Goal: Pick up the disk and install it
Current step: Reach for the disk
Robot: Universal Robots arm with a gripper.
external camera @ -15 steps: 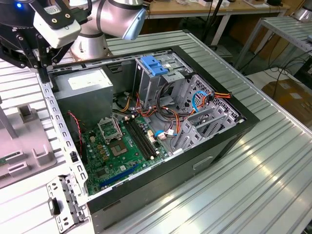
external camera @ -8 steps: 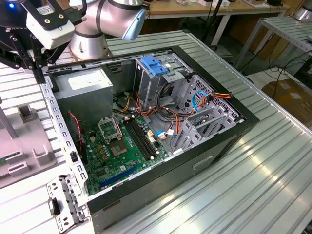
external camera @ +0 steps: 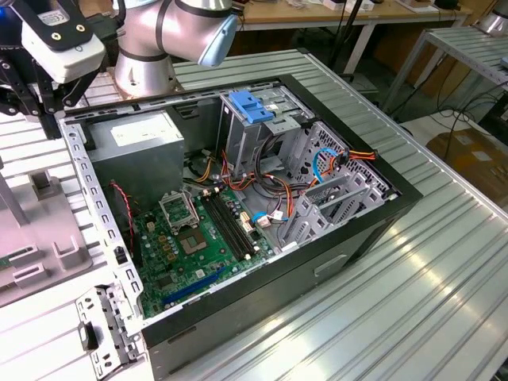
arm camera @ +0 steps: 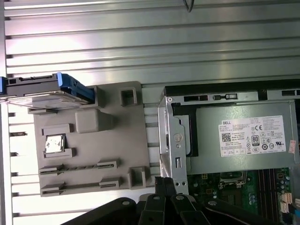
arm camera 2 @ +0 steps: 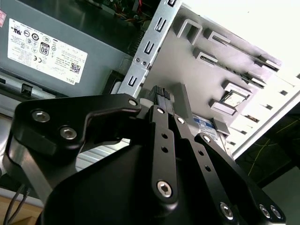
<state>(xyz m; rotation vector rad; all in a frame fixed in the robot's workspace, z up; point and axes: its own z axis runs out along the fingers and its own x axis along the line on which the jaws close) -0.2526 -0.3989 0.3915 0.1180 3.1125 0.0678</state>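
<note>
Lying at a tray (arm camera: 117,140) corner away from the case (arm camera: 225,88): disk (arm camera: 44,89), blue rail showing, well apart from the hand (arm camera: 165,183). Hovering at the tray's side nearest the case, hand closed, fingertips together, gripping nothing. Standing just beside the tray on the ribbed counter (arm camera: 140,37), case open, grey supply (arm camera: 211,150) and green board (arm camera: 243,187) showing.
</note>
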